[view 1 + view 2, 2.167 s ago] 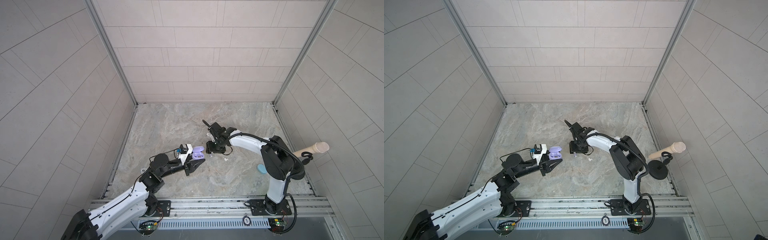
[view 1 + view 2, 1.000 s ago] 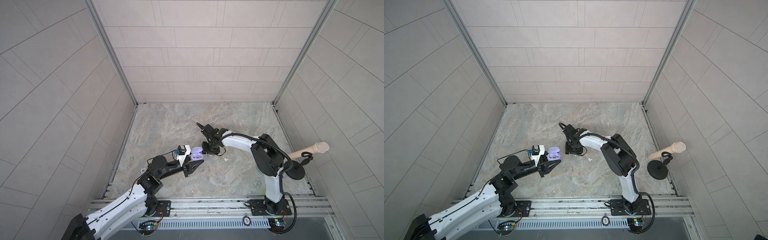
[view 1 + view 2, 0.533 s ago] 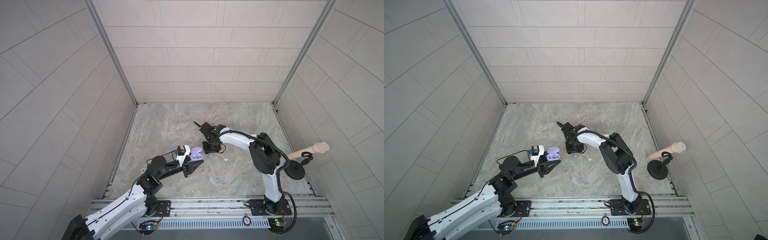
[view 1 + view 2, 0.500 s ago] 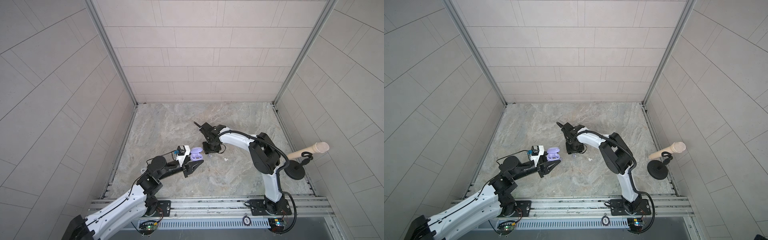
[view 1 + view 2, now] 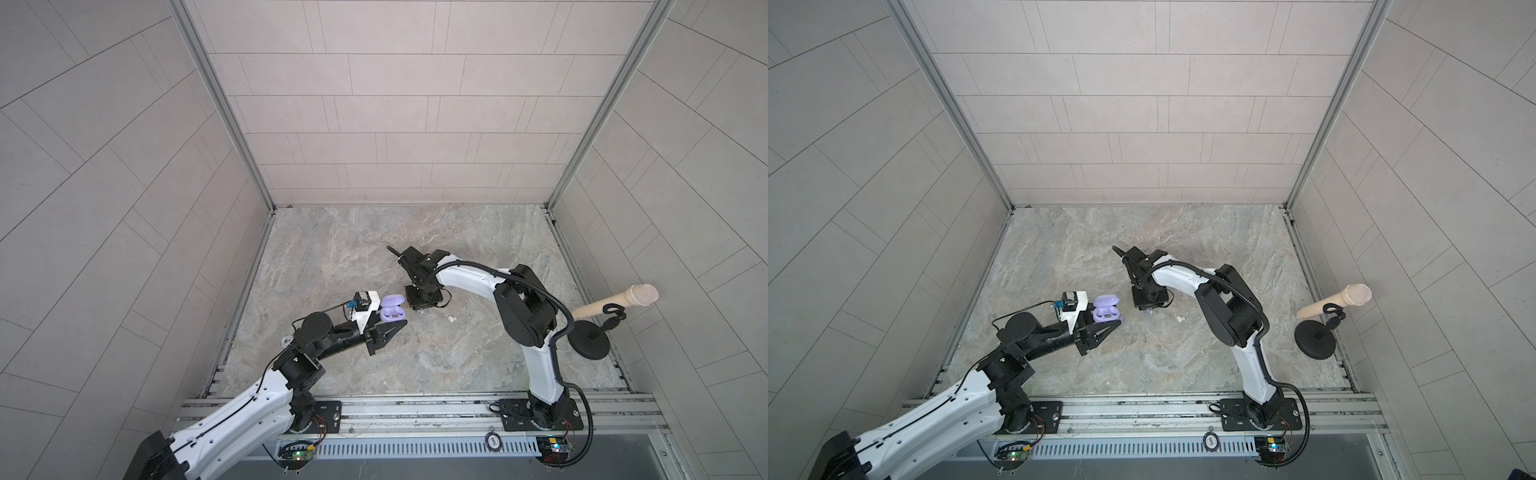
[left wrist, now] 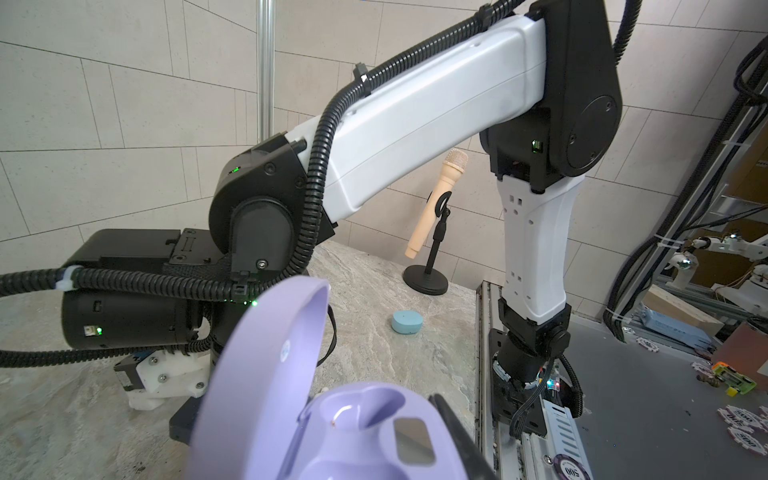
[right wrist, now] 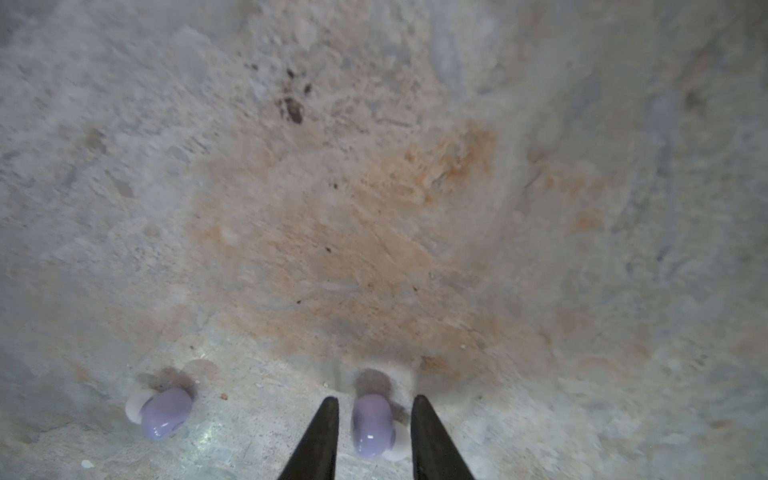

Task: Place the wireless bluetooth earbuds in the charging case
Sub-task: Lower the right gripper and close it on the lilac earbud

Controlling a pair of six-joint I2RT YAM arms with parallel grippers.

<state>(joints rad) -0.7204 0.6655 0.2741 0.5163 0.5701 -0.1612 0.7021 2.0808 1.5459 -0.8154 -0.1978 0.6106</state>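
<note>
Our left claw clamps the open lilac case, lid raised, likely to present its wells. Right of it, our right claw stands open astride 1 lilac earbud on the desk, ready to pinch; a 2nd bud lies near.

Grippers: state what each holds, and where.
The left gripper grips the open lilac case by its base. The right gripper holds nothing; its fingers flank a lilac earbud.
</note>
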